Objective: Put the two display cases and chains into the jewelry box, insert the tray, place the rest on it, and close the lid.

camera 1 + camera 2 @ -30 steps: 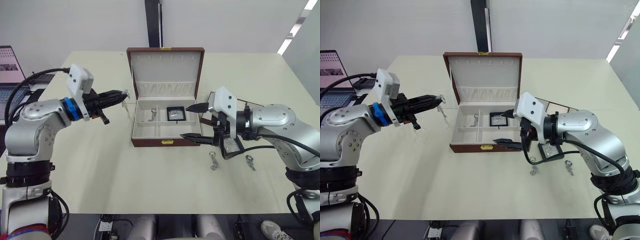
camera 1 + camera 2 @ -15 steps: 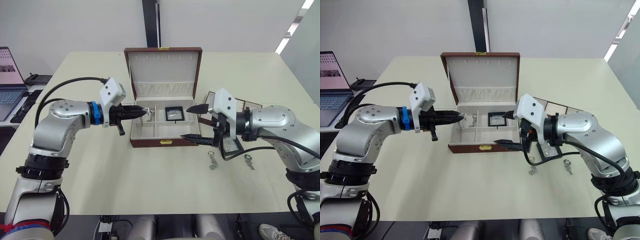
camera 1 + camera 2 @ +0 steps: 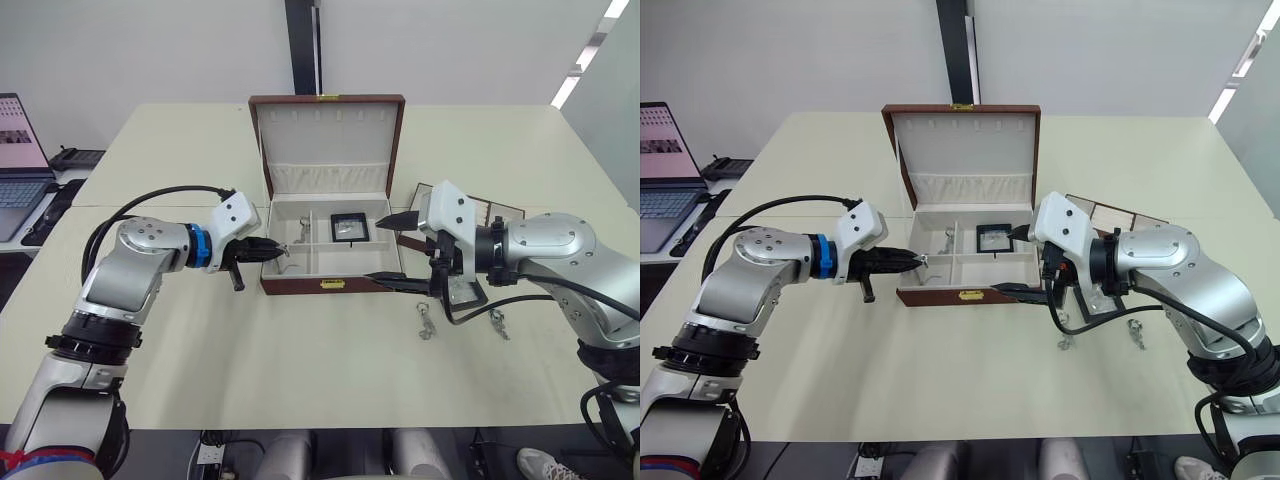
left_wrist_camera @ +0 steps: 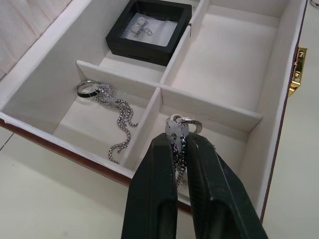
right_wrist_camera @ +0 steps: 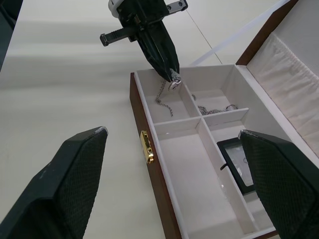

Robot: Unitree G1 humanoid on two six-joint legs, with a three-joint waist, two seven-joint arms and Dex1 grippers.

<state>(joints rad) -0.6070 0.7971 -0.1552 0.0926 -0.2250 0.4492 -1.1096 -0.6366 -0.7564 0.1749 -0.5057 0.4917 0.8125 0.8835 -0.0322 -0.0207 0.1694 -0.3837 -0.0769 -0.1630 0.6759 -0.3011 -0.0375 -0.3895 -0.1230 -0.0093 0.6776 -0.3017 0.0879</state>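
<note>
Swung inward since a second ago, from out over the worktop to the near-left corner of the jewelry box point(image 3: 332, 240). Left fingers point(image 4: 177, 149) pinched shut on a chain point(image 4: 179, 130), held by its ring end over the front-left compartment, the links hanging down between the fingers. Light, limp and slippery by the look of it: likely to pool where dropped and snag on a divider, so best gripped at the ring. Right fingers point(image 5: 269, 169) spread wide, holding nothing, by the box's right front corner.

Left wrist view gives what the head views blur: another chain point(image 4: 115, 115) already lying in the rear-left compartment, and one display case point(image 4: 149, 31) in the rear-right one. Head views add the second display case point(image 3: 462, 290) below the right arm, the tray point(image 3: 500, 213) behind it, and two trinkets point(image 3: 428, 322) on the worktop point(image 3: 300, 380). Lid point(image 3: 328, 140) stands open.
</note>
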